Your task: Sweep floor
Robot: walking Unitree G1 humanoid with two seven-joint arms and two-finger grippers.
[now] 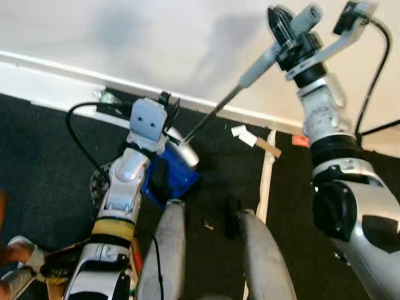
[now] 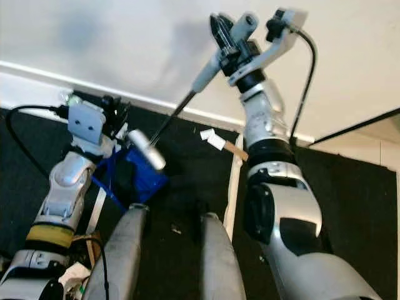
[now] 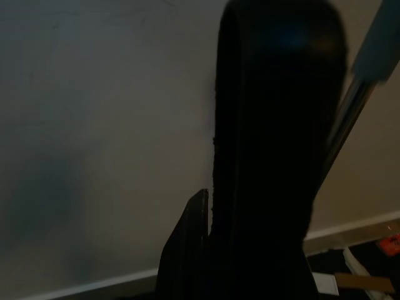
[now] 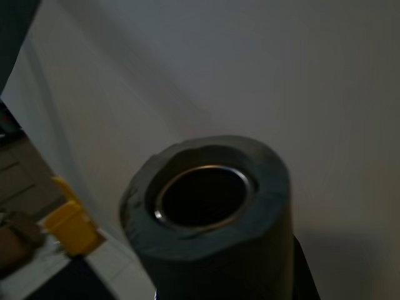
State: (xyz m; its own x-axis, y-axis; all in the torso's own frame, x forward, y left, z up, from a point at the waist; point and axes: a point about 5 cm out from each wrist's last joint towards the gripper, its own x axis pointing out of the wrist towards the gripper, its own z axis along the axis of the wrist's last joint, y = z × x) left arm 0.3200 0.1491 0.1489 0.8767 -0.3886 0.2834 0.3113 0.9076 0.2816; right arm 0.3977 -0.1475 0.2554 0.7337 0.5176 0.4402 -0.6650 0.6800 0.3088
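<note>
Your robot's two grey legs (image 1: 169,250) are standing nearest you on the dark carpeted floor (image 1: 37,156), with small debris lying just ahead of them. You are holding the long broom with a grey sleeve over a thin dark metal shaft (image 1: 262,62) high by its top end: the right gripper (image 1: 289,39) is pinching that grey sleeve, raised up against the pale wall (image 1: 156,37), so the shaft is slanting down toward the floor and giving you leverage for a sweeping stroke. The right wrist view is looking straight at the sleeve's hollow end. Your left gripper (image 1: 164,106) is reaching low beside the white skirting board (image 1: 50,81), apparently holding the blue plastic dustpan (image 1: 172,175) where the shaft is coming down, presumably to catch what gets pushed in; whether its fingers are pressed together you cannot tell. Scraps of white paper and brown card (image 1: 253,139) are lying near the skirting, well apart from the dustpan, so the sweeping looks far from finished.
</note>
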